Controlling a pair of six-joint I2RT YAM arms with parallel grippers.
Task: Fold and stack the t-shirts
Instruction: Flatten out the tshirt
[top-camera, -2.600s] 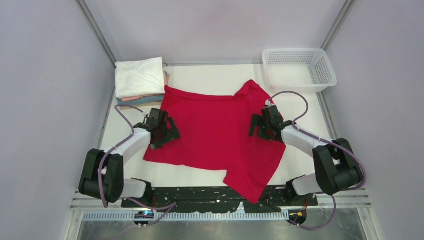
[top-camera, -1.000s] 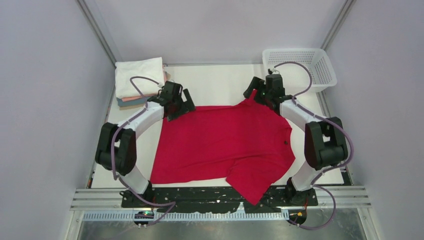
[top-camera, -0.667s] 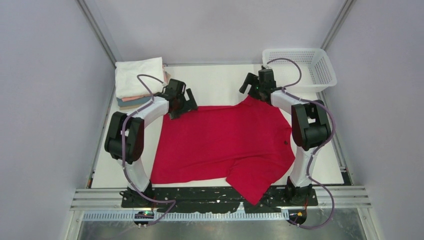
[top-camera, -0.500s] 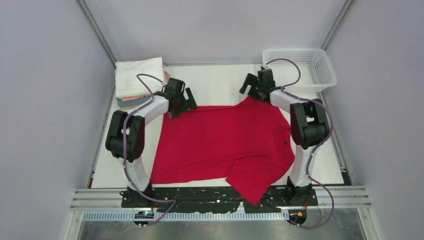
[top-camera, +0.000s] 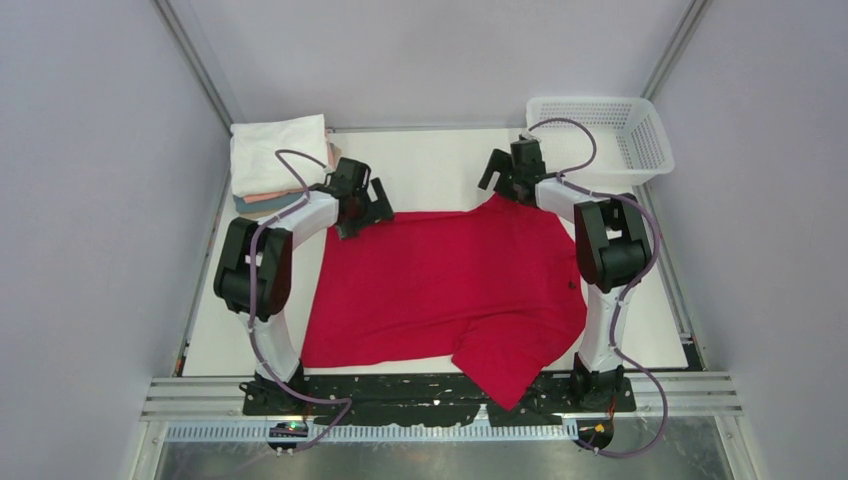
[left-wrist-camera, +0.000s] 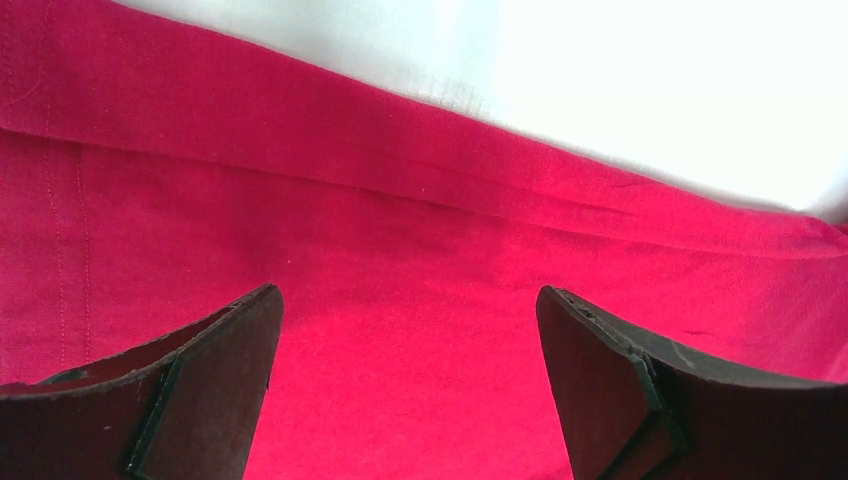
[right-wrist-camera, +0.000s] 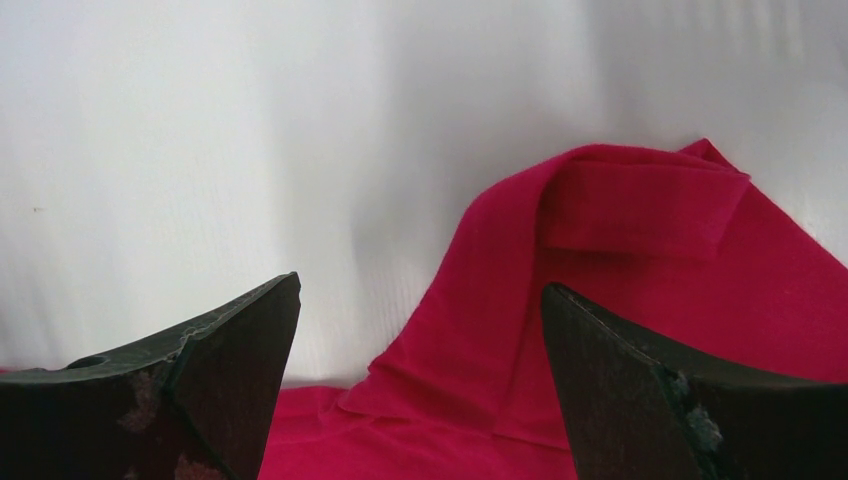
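A bright red t-shirt (top-camera: 450, 285) lies spread on the white table, one sleeve hanging over the near edge. My left gripper (top-camera: 365, 205) hovers open over its far left hem corner; in the left wrist view the red t-shirt (left-wrist-camera: 400, 250) fills the space below my gripper (left-wrist-camera: 410, 300), nothing held. Over the far right sleeve tip my right gripper (top-camera: 508, 178) stands open; the right wrist view shows the folded-over sleeve of the t-shirt (right-wrist-camera: 620, 260) just beyond my gripper (right-wrist-camera: 420, 290). A stack of folded t-shirts (top-camera: 280, 165), white on top, sits far left.
A white mesh basket (top-camera: 600, 138) stands at the far right corner, close behind the right arm. Grey walls and metal posts enclose the table (top-camera: 430, 160). The folded stack is right beside the left arm's cable.
Both arms reached from the shirt's middle to its far edge, and the shirt was drawn toward the near edge. Over the last second the right gripper edged slightly leftward; the left barely moved.
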